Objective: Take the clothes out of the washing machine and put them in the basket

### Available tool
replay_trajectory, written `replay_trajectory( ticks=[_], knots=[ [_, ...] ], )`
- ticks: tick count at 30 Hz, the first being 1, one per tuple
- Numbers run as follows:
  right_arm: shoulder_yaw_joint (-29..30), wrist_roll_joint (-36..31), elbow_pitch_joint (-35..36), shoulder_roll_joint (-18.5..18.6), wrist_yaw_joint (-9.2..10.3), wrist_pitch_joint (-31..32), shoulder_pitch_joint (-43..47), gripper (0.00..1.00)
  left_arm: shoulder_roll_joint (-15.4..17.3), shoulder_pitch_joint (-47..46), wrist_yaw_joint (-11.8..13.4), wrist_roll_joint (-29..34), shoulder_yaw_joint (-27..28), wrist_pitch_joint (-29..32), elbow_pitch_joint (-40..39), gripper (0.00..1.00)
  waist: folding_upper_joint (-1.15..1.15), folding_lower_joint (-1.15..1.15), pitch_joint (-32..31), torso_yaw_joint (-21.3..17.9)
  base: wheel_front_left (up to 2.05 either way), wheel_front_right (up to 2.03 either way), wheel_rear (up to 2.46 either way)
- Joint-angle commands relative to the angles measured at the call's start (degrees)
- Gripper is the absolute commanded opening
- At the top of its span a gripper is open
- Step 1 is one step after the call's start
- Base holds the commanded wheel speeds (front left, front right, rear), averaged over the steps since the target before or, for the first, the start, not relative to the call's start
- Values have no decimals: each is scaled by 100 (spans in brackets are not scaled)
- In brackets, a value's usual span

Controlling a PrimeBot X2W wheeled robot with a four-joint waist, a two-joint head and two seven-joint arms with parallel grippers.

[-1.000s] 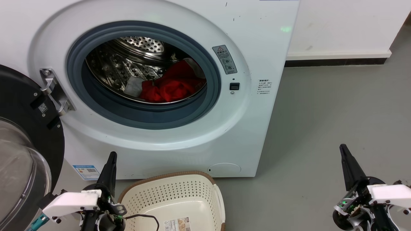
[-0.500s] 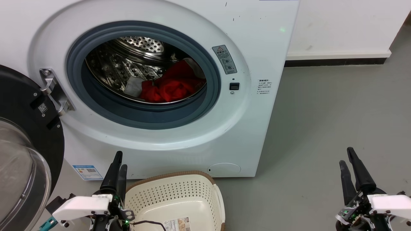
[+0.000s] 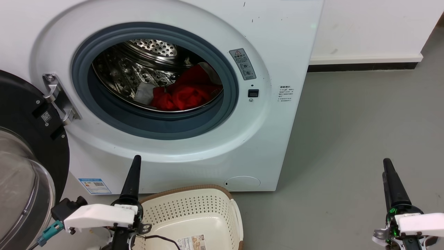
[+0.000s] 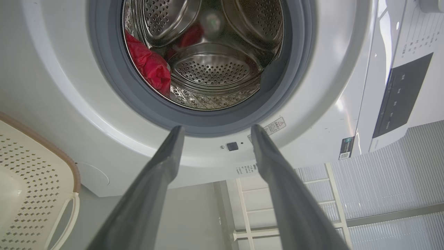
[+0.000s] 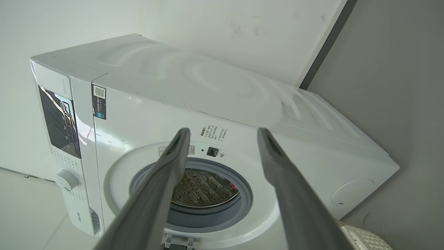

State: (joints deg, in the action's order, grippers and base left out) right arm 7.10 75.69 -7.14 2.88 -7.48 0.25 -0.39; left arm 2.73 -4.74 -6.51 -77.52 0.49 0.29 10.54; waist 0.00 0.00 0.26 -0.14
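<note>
The washing machine (image 3: pixel 277 41) stands with its porthole open. In the steel drum lie the clothes (image 3: pixel 187 92), a red heap with a white piece (image 3: pixel 144 93) to its left. The cream basket (image 3: pixel 187 189) sits on the floor below the porthole, holding no garment. My left gripper (image 3: pixel 136 159) stands at the basket's left rim, pointing up at the machine's front. In the left wrist view my left gripper (image 4: pixel 216 129) is open, the clothes (image 4: pixel 149 64) beyond it. My right gripper (image 3: pixel 386 162) hovers over the floor at the lower right; the right wrist view shows it (image 5: pixel 223 132) open and holding nothing.
The black-framed glass door (image 3: pixel 20 156) hangs open at the far left, close to my left arm. Grey floor (image 3: pixel 347 121) spreads to the right of the machine, up to a white wall with a dark skirting (image 3: pixel 364 66).
My left gripper has risen and shifted right, toward the machine's front. My right gripper has moved right and slightly down. Both have turned about their wrists. The clothes and basket have stayed put.
</note>
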Motion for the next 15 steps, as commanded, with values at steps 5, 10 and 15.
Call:
replay_trajectory(
  ticks=[5, 10, 15],
  knots=[
    [38, -843, 352, 7, -1, -153, 82, 100, 16, -152, 172, 750, -196, -155, -290, 100, 0, 0, 11, 3, 0, 0, 0],
    [-20, -1573, 562, 8, -1, -262, 174, 100, 17, -157, 320, 1287, -350, -264, -382, 100, 0, 0, 14, 7, 0, 0, 0],
    [-86, -2283, 758, 7, -1, -362, 279, 100, 17, -167, 445, 1808, -495, -365, -436, 100, 0, 0, 16, 19, 0, 0, 0]
  ],
)
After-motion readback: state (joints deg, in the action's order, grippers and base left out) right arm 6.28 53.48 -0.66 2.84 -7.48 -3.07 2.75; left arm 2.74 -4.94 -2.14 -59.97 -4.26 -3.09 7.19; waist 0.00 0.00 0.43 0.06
